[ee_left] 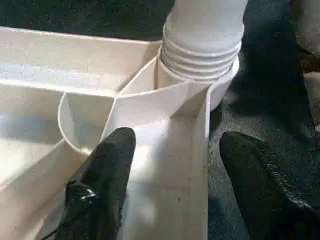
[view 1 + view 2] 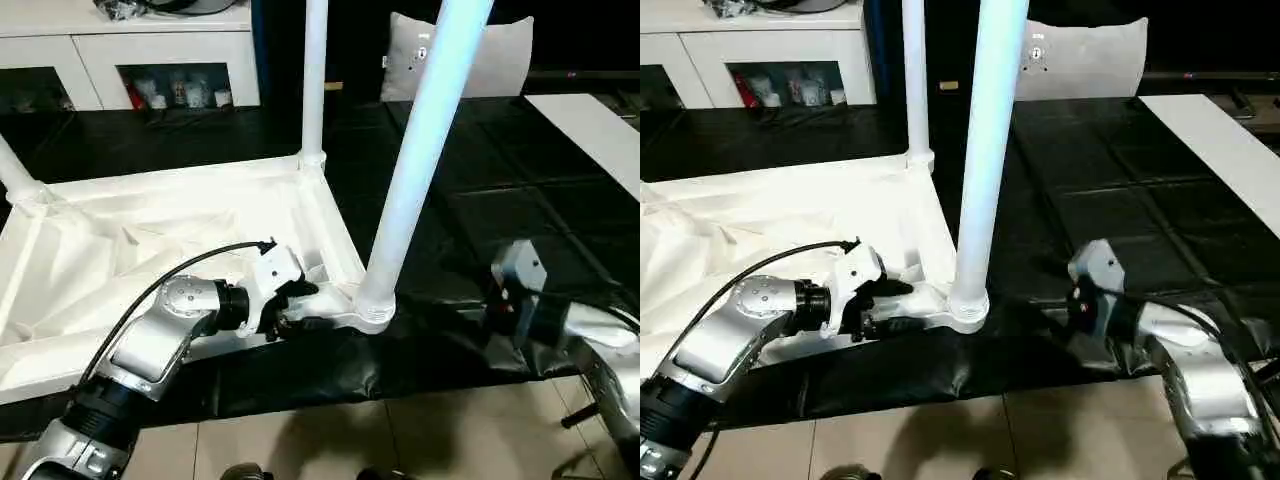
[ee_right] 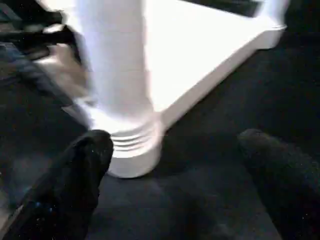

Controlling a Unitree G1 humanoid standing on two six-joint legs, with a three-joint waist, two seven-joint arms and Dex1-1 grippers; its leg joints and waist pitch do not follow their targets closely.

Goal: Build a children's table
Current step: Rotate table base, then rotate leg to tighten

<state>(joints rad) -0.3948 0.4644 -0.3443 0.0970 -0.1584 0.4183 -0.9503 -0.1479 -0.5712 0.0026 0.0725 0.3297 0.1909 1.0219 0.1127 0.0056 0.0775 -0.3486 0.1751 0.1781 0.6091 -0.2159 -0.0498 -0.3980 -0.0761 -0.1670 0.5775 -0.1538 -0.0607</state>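
While the left gripper (image 2: pixel 300 308) straddles the tabletop (image 2: pixel 150 250) rim beside the upright leg (image 2: pixel 420 150), the spread right gripper (image 2: pixel 500 300) stands apart.

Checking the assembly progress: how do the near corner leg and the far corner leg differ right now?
The near leg looks thicker and leans; the far leg looks thinner and stands straight. The left gripper straddles the tabletop rim beside the near leg. Both are white tubes seated in corner sockets.
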